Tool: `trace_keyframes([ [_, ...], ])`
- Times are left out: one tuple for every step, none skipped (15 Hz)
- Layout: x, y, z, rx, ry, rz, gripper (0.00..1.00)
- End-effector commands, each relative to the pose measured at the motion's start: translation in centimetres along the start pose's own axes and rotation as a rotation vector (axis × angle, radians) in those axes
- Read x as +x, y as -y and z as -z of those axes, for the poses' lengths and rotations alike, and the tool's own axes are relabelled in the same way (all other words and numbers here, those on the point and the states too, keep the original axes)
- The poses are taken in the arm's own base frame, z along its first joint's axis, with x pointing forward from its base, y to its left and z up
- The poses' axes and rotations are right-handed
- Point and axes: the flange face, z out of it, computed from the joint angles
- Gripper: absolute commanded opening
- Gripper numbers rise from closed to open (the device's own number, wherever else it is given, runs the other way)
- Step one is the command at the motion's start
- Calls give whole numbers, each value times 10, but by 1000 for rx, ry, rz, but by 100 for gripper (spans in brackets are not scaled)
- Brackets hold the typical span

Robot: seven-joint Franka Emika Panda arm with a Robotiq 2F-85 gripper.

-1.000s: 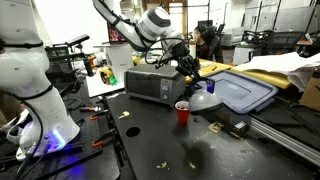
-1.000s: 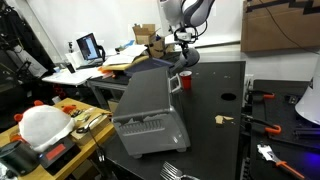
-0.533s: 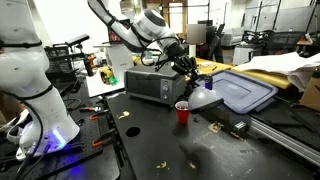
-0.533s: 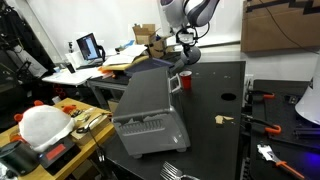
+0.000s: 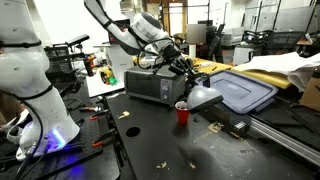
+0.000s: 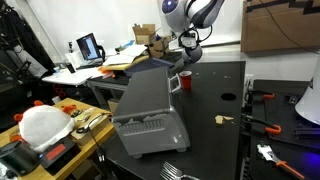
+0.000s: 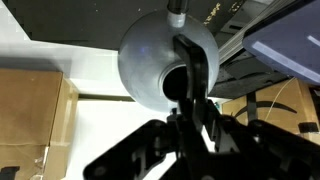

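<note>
The gripper (image 5: pixel 187 71) hangs above and just behind the red cup (image 5: pixel 181 112), its fingers drawn narrow and clamped on the handle of a grey kettle (image 5: pixel 204 96); the kettle's rounded body sits off the table, just beside the red cup and higher than its rim, on the side towards the blue-grey bin lid (image 5: pixel 246 92). In the wrist view the kettle's black handle arches over its grey body — the spout leaves the body at the top edge. The red cup stands upright on the black table (image 5: pixel 150 145); behind the red cup sits a grey toaster oven (image 5: pixel 150 85), close but not touching. In an exterior view the gripper (image 6: pixel 186 42) is straight above the red cup (image 6: pixel 184 79) — well clear of it.
</note>
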Motion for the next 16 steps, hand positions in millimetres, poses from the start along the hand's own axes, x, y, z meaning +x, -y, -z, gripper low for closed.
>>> trace_keyframes([
  [-9,-10,13,20,-45,-7,5],
  [-14,-9,15,26,-50,2,5],
  [-18,-9,18,31,-53,7,5],
  [-21,-8,20,37,-56,14,5],
  [-24,-7,23,42,-57,20,5],
  [-27,-6,25,47,-62,23,5],
  [-30,-5,27,52,-65,23,5],
  [-32,-4,29,55,-67,27,5],
  [-33,-3,30,59,-74,29,5],
  [-34,-2,31,62,-82,31,5],
  [-35,-1,31,67,-94,30,5],
  [-36,1,31,69,-107,31,5],
  [-37,1,31,71,-116,29,5],
  [-37,2,32,78,-132,29,5],
  [-38,2,33,82,-144,30,5],
  [-39,2,33,86,-157,32,5],
])
